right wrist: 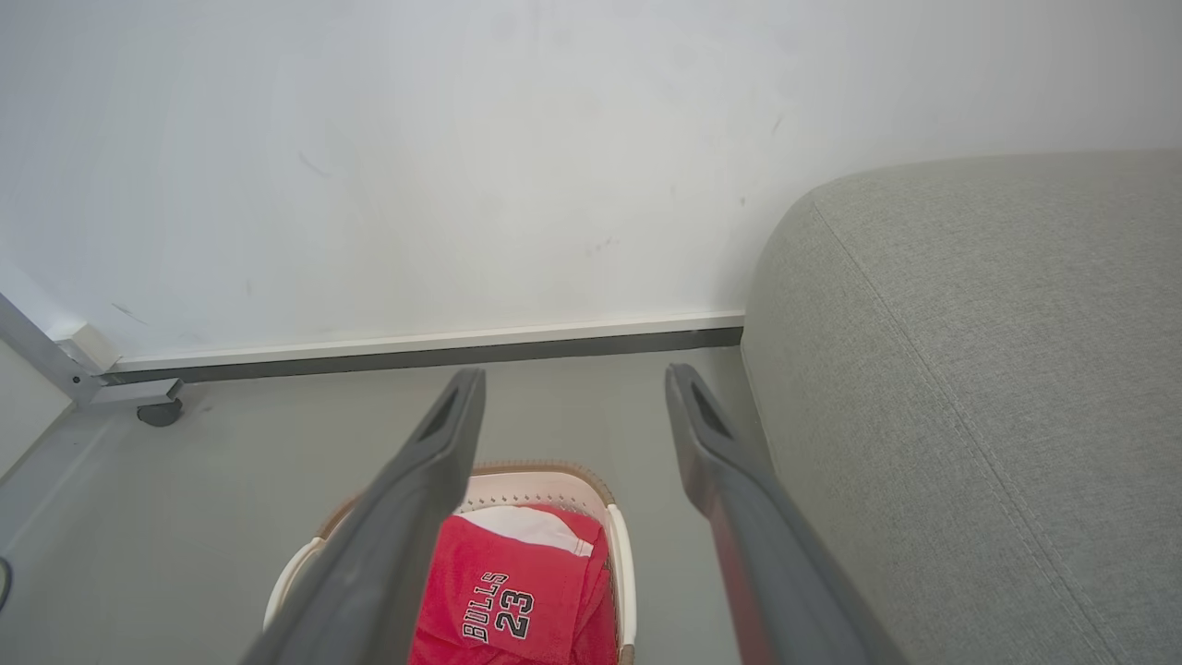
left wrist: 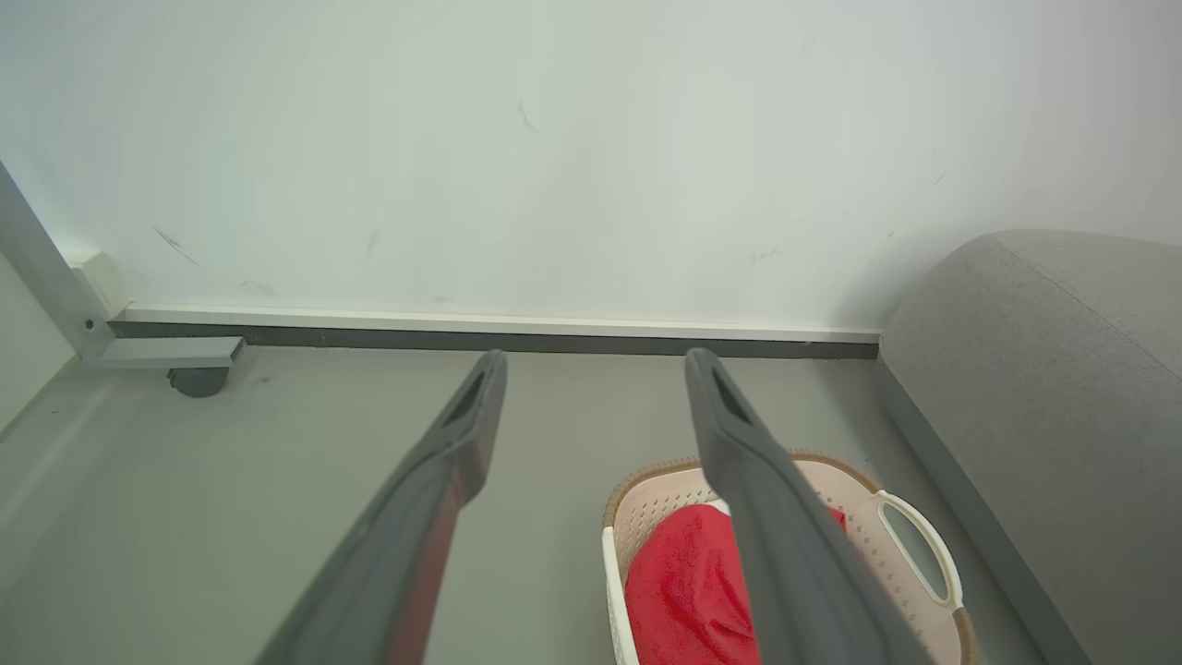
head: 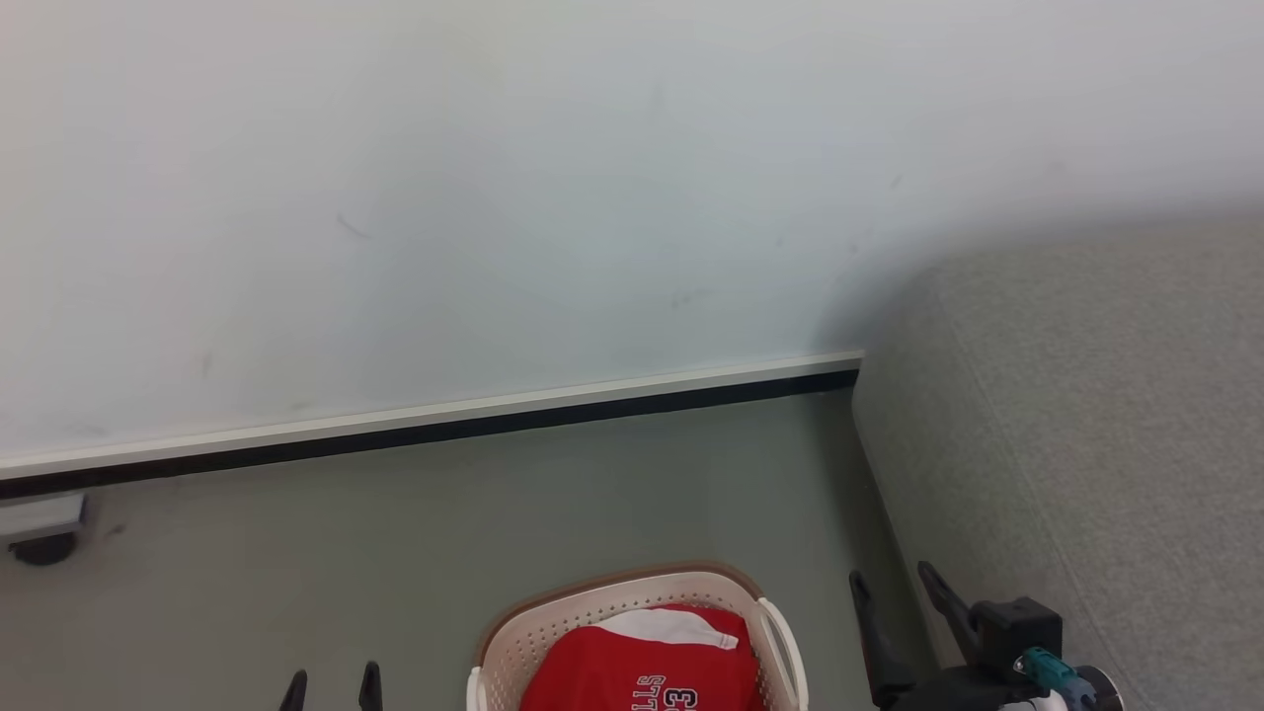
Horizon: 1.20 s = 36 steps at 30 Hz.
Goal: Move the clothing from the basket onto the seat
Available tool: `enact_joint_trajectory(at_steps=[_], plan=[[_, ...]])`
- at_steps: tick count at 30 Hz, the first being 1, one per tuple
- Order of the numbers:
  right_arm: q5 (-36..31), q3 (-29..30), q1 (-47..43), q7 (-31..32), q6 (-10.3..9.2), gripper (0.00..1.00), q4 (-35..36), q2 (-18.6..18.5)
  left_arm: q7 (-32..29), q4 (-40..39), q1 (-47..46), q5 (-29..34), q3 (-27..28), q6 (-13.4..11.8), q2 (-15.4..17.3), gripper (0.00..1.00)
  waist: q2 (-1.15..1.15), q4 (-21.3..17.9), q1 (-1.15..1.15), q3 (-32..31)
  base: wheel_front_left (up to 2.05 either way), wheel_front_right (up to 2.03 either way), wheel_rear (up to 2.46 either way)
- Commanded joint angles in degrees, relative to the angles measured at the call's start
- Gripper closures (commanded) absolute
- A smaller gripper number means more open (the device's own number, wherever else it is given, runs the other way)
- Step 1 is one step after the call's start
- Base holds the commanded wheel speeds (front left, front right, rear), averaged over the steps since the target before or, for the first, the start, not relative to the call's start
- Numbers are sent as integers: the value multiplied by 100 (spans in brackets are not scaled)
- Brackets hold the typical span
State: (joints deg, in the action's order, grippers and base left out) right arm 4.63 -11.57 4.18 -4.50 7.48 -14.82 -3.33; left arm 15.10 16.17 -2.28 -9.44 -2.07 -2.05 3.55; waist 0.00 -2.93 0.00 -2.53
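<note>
The red clothing (head: 642, 667) lies folded in the cream basket (head: 612, 597) on the floor at the bottom middle of the head view; "BULLS 23" lettering shows on the clothing (right wrist: 517, 600) in the right wrist view. The grey seat (head: 1086, 425) rises at the right, close beside the basket. My left gripper (head: 332, 685) is open at the bottom edge, left of the basket, with nothing between its fingers. My right gripper (head: 895, 583) is open between the basket and the seat, also empty. In the left wrist view, the basket (left wrist: 900, 517) and the clothing (left wrist: 683, 582) lie partly behind one finger.
A white wall with a dark skirting strip (head: 444, 425) runs behind the grey floor (head: 395, 553). A metal frame foot with a caster (head: 41, 528) stands at the far left by the wall.
</note>
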Motion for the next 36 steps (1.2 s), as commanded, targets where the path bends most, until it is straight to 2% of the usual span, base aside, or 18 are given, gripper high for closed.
enact_joint_trajectory(at_steps=[1,9,10,16,25,29,36], plan=[[10,-74,36,-18,2,0,13,-4,13,108,105,-87,17,45,5,0,0,-170,0,74,0,0,0],[157,-491,209,-82,2,0,83,-61,-10,642,-57,-453,-101,79,-38,0,0,-919,0,410,0,0,0],[176,-589,303,-115,2,0,136,-57,-16,764,-175,-532,-110,75,-43,0,0,-1172,0,625,0,0,0],[217,-769,523,-340,2,0,188,-8,-140,1285,-641,-576,-206,149,26,0,0,-1933,0,1378,0,0,0],[634,-847,950,-882,2,0,219,66,-628,1970,-1785,-366,-329,205,463,0,0,-2754,0,2785,0,0,0],[883,-873,1073,-985,2,0,299,68,-873,2143,-2158,-286,-372,213,612,0,0,-2908,0,3268,0,0,0],[1178,-707,1214,-1061,2,0,550,69,-1445,2717,-3128,-29,-697,274,787,0,0,-2827,0,4137,0,0,0]])
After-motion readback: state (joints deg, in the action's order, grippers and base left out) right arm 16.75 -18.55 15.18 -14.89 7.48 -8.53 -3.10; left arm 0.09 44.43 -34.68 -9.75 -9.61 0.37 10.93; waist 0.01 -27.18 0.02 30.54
